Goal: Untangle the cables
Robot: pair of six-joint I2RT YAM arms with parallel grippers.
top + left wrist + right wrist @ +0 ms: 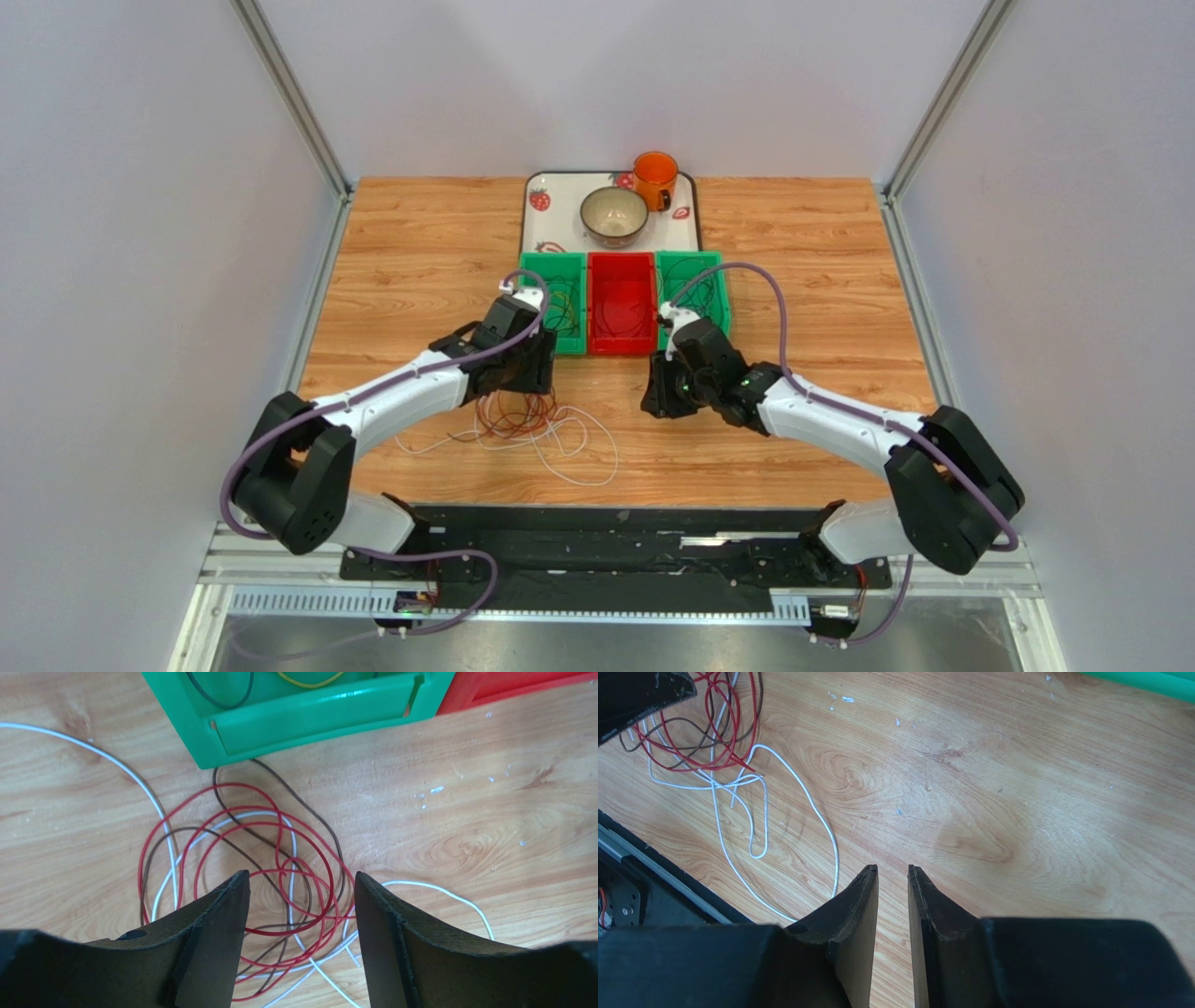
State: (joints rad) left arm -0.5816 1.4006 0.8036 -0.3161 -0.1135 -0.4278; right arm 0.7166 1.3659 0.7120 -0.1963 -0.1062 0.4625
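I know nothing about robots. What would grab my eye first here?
The tangle of red, brown and white cables sprawled on the wooden table, right under the left claw, whose jaws stand open above it. Behind it a bright red bin sits between two green bins, and beyond them a tray holds a bowl and an orange cup.

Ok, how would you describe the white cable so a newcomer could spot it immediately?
On the wooden table, look in front of the left green bin, where a tangle lies below the left gripper. The white cable is the palest strand, trailing out past the red coils and dark brown coils toward the near edge.
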